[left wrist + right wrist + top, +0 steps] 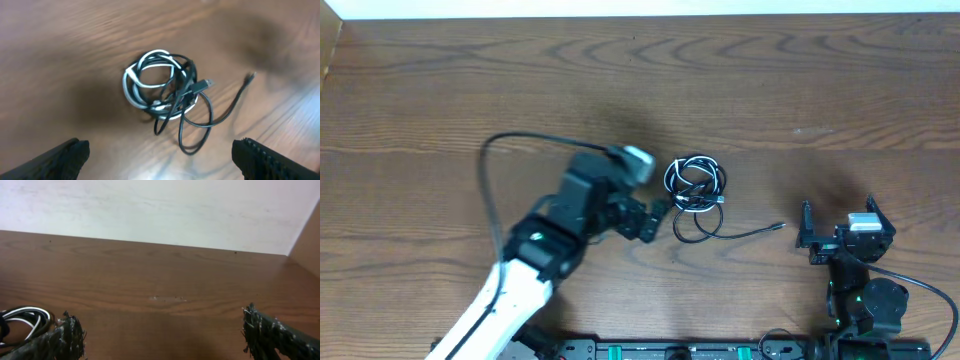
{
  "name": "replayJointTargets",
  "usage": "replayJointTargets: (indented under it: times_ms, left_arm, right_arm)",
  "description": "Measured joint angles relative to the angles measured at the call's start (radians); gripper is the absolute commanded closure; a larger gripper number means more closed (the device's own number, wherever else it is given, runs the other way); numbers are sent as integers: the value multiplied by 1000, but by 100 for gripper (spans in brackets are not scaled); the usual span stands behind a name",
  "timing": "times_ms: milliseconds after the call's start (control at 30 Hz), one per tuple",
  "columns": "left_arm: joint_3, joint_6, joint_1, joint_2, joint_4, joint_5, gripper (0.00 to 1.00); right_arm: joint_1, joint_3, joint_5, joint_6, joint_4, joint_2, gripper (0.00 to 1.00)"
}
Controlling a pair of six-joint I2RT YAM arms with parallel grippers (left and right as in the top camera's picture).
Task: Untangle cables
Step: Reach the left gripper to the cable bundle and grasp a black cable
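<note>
The left gripper (pixel 657 220) gapes empty beside the cables (pixel 695 185) knotted mid-way across the table (pixel 770 90), the right gripper (pixel 838 224) likewise, well apart; I'd pinch one loose loop, not the bundle.

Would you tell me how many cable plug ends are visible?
2: one plug sticking out of the tangle, the other plug ending the black strand trailing away. More may hide inside the tangle.

The cables (pixel 695 184) lay in one small tangled bundle on the wood, a little right of the middle of the overhead frame. A white cord (pixel 155 53) made round loops, and black cords (pixel 182 92) were wound through it. One thin black end (pixel 235 102) ran out flat to the right.
</note>
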Motion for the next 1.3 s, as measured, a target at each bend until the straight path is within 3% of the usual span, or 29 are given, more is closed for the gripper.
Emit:
replayJointTargets:
  times_ms: [300,733,800,900,933,967,1000,1133,1300]
  left_arm:
    - [1,139,-146,173,234,-205,2]
    - [3,159,-175,463,526,-248,0]
    - [3,158,-186,488,539,-243,10]
    - [3,161,-195,534,542,-226,39]
    - [3,158,-198,551,544,-224,51]
    - [3,154,-199,571,546,-223,78]
    - [3,157,-199,584,548,-221,89]
    - [3,131,-199,597,568,-250,93]
    - [3,-16,-178,539,571,-345,93]
  right_arm:
    - [0,0,0,0,0,0,1]
    - [0,0,0,0,0,0,1]
    - [0,0,0,0,0,0,1]
    - [0,0,0,0,0,0,1]
    - [0,0,0,0,0,0,1]
    - [0,0,0,0,0,0,1]
    - [0,0,0,0,0,0,1]
    - [0,0,0,0,0,0,1]
    - [0,0,0,0,0,0,1]
